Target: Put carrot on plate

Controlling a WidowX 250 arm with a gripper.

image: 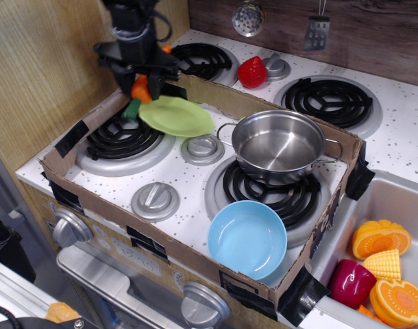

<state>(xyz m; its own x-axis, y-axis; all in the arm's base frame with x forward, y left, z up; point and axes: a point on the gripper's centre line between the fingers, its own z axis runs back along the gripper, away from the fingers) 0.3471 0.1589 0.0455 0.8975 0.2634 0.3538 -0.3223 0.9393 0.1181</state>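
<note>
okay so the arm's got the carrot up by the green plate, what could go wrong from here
1. The carrot hangs in the gripper at the plate's left edge, not over its middle. Released here, it may land beside the plate on the burner.
2. The gripper sits close to the cardboard wall, so lowering could bump it.
3. The thin plate might tip if the carrot lands on its rim.

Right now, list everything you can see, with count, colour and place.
carrot: 1, orange with green top, in the hand by the plate's left edge
plate: 1, lime green, back left of the box
pot: 1, steel, on the right front burner
bowl: 1, light blue, front of the box
strawberry: 1, red, behind the box
cardboard box: 1, brown, on the stovetop
toy foods: several, orange, yellow and dark red, in the sink at right
hand: 1, black, shut on the carrot
</note>
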